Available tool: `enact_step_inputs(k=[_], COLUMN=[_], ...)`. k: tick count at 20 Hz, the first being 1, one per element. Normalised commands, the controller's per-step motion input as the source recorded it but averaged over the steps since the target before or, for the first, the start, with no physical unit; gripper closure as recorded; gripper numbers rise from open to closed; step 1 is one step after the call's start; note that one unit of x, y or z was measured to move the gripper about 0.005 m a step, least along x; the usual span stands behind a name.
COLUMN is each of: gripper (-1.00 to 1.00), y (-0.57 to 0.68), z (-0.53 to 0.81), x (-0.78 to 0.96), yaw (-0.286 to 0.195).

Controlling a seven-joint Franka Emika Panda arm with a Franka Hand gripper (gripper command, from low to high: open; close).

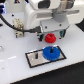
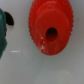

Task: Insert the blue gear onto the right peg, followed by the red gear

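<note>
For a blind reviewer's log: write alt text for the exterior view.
A white robot arm's gripper hangs just above a small red gear on a white table. Nearer the camera, a wider blue gear sits on a black-bordered white plate. Whether the gripper is open cannot be told.

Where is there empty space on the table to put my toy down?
The white table is bare in front of the black-bordered plate, toward the near edge. The strip past the plate on the exterior view's right also looks free. It is crowded around the blue gear on the plate and the red gear under the gripper.
</note>
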Motion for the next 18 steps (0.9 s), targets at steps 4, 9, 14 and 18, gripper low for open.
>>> enact_step_inputs(k=[4, 9, 14, 18], gripper=[-1.00, 1.00, 1.00, 1.00], y=[0.06, 0.03, 0.00, 0.02], z=[-0.23, -0.08, -0.01, 0.04], x=[-0.16, -0.14, 0.00, 0.01], yaw=[0.000, 0.000, 0.000, 0.000])
